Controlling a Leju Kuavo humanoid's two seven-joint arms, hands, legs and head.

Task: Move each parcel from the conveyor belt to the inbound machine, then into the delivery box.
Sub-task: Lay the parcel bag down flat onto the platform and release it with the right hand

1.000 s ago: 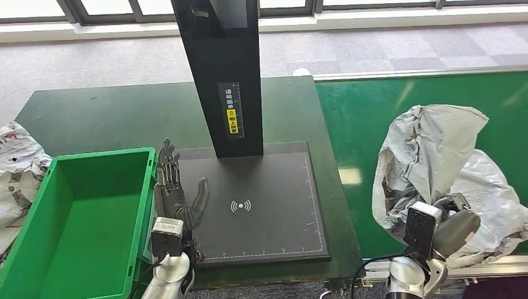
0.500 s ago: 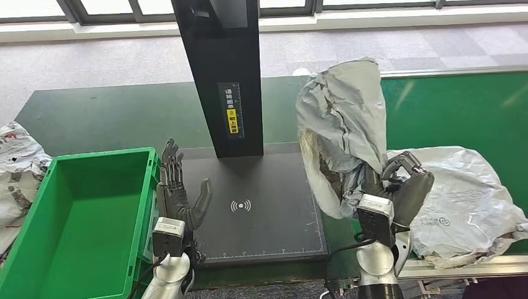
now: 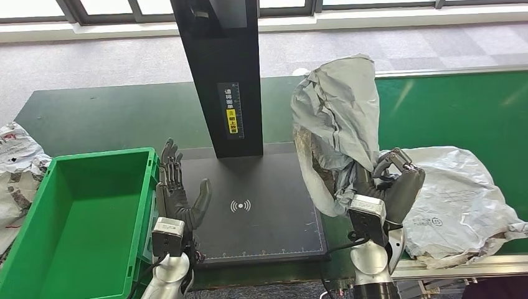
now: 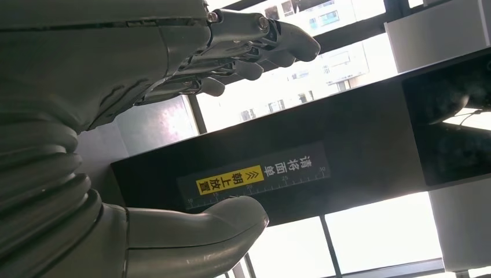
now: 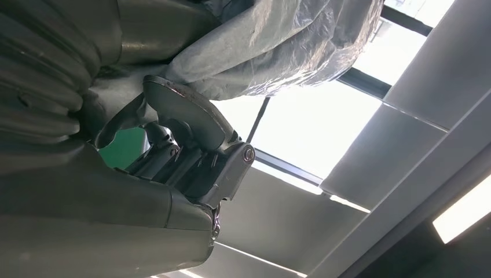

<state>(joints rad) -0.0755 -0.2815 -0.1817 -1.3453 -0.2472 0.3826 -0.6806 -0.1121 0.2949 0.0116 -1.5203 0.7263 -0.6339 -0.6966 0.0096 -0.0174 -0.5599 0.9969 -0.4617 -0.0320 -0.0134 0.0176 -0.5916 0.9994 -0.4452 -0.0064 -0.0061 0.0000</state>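
Nearest the robot, the left hand stands with fingers spread and nothing in it at the inbound machine's near-left edge, between the green delivery box and the scan mark. The right hand grips the grey parcel, which rises above it beside the machine's right edge. Past that edge, another parcel lies on the conveyor belt.

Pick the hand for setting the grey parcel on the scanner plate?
Right. The right robot hand already grips the crumpled grey plastic parcel, raised at the edge of the flat black scanner plate. The left robot hand is open and empty, beside the green plastic bin.
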